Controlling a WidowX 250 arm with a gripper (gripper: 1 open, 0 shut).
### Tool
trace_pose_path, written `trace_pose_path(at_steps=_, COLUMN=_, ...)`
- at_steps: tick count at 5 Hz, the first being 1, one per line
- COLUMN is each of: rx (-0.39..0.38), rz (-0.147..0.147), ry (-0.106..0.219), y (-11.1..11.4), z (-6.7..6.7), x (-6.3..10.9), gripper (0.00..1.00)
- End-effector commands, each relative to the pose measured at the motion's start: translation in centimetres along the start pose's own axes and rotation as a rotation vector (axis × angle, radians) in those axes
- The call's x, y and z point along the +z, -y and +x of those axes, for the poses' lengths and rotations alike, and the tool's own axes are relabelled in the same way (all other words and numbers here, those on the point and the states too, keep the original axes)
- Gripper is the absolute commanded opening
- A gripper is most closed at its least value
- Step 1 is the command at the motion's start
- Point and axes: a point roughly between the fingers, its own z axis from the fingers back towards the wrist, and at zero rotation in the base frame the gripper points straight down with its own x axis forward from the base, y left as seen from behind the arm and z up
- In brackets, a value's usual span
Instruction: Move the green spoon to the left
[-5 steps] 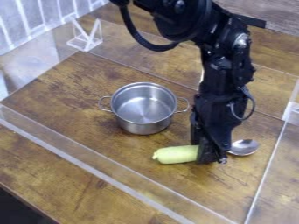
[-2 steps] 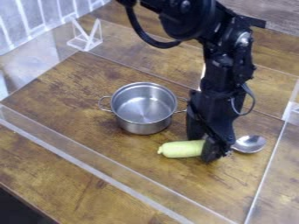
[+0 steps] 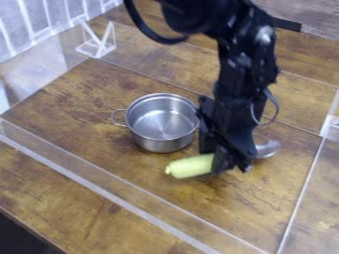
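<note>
The green spoon [image 3: 189,167] has a thick yellow-green handle pointing left and a silver bowl [image 3: 269,150] showing to the right of the arm. My gripper [image 3: 236,162] points straight down, with its dark fingers closed on the spoon between handle and bowl. The spoon looks lifted slightly off the wooden table, handle end tilted down. It is just right of and in front of the steel pot. The fingertips are blurred and partly hide the spoon's neck.
A round steel pot [image 3: 165,122] with two small handles stands just left of the gripper. A clear acrylic wall [image 3: 79,169] runs along the front and sides. A clear stand [image 3: 95,40] sits at the back left.
The gripper and the spoon have shifted left and risen a little. The handle end is now closer to the pot's front, and the wrist has rolled slightly.
</note>
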Motion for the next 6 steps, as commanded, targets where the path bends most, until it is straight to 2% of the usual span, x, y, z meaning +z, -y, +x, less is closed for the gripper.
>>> trace_pose_path(at_steps=1, rx=0.065, rz=0.085, ry=0.086, y=-2.8, z=-1.6, x=5.3, gripper=0.0)
trace_pose_path(at_steps=2, rx=0.19, rz=0.14, ry=0.07, y=-6.9, z=-4.7, x=7.6, gripper=0.0)
trace_pose_path(at_steps=3, rx=0.301, rz=0.169, ry=0.05, y=-10.7, z=-8.1, x=8.7, gripper=0.0)
trace_pose_path(at_steps=4, rx=0.392, rz=0.178, ry=0.029, y=-13.8, z=-12.4, x=8.8, gripper=0.0)
trace_pose_path(at_steps=5, rx=0.416, rz=0.166, ry=0.043, y=-15.5, z=-15.2, x=8.5, gripper=0.0)
trace_pose_path(at_steps=6, rx=0.424, rz=0.155, ry=0.048, y=-17.0, z=-16.8, x=7.5, gripper=0.0)
